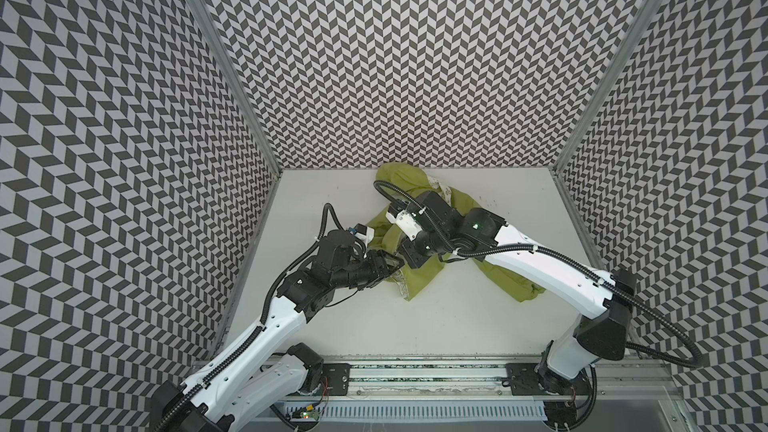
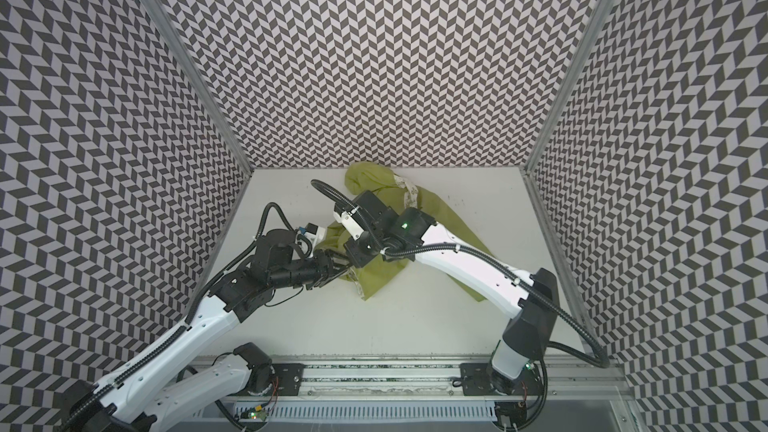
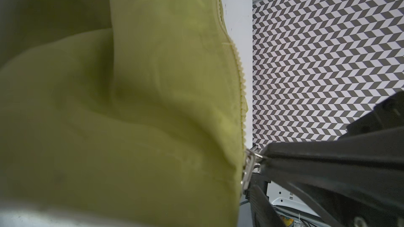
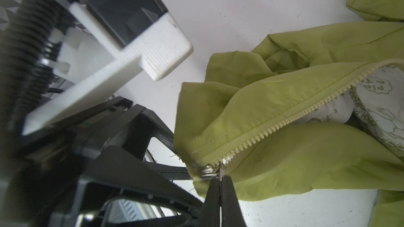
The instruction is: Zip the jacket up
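In both top views the jacket (image 1: 415, 282) (image 2: 374, 280) lies crumpled on the table (image 1: 457, 326), towards the back, under both arms. The left gripper (image 1: 392, 265) is at its hem. In the left wrist view the right gripper (image 3: 263, 157) is clamped tight on the pull (image 3: 256, 155) of the slider (image 3: 248, 171). In the right wrist view its tips pinch that pull. Beyond the slider the teeth (image 4: 284, 121) gape over the lining (image 4: 371, 97). The left gripper's jaws stand partly apart at the hem corner.
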Controlling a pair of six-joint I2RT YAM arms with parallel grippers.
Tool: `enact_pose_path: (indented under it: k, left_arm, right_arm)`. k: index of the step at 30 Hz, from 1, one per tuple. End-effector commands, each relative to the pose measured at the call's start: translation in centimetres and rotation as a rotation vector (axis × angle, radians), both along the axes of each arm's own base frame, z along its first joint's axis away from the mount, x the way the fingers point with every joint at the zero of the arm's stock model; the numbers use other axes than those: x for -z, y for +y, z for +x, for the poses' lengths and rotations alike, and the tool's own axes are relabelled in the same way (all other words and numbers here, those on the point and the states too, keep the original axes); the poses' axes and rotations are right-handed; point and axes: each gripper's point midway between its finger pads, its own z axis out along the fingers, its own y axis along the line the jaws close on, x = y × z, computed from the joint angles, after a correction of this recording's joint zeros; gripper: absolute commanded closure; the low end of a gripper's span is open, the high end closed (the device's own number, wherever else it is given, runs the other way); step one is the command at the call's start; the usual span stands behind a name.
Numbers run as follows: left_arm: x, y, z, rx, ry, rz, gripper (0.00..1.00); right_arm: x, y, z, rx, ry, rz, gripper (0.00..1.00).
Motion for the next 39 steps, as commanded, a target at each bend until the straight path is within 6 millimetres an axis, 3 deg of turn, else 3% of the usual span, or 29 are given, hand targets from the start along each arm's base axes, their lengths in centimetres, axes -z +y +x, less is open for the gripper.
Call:
enact_pose_path:
  k: [1, 8, 15, 23, 30, 31, 34, 35, 39]
  left_arm:
    - [-1.3, -0.1, 1.2, -0.025, -0.092, 0.003, 0.63]
    - [-1.8, -0.9, 2.0, -0.013, -0.099, -0.028, 0.74]
    - [-2.0, -0.8, 1.7, -0.017, -0.094, -0.045, 1.0]
    - [-2.2, 0.6, 0.1, -0.048, -0.102, -0.044, 1.0]
    - [-1.8, 0.8, -0.4, -0.041, -0.082, -0.046, 1.0]
    - [-1.5, 0.8, -0.4, -0.043, -0.069, -0.041, 0.95]
    - [-1.0, 0.9, -0.2, -0.055, -0.05, -0.032, 0.57]
    - [-1.2, 1.0, -0.1, -0.066, -0.058, -0.038, 0.49]
    - [-2.3, 1.0, 1.0, -0.109, -0.087, -0.088, 0.41]
  right_arm:
    - [-1.9, 0.6, 0.3, -0.005, -0.013, 0.075, 1.0]
    - [-1.9, 0.3, 0.3, -0.01, -0.007, 0.078, 1.0]
    - [-1.4, -0.2, 0.5, -0.002, -0.014, 0.056, 1.0]
    - [0.6, -1.8, 2.2, 0.083, -0.028, 0.011, 1.0]
    - [-0.1, -1.6, 2.0, 0.077, -0.022, 0.04, 1.0]
    - [-0.3, -1.5, 1.9, 0.065, -0.023, 0.049, 1.0]
    - [-1.1, -1.4, 1.4, 0.049, -0.021, 0.075, 1.0]
    - [-1.3, -1.4, 1.2, 0.044, -0.019, 0.083, 1.0]
    - [-1.6, -1.3, 0.6, 0.027, 0.003, 0.108, 1.0]
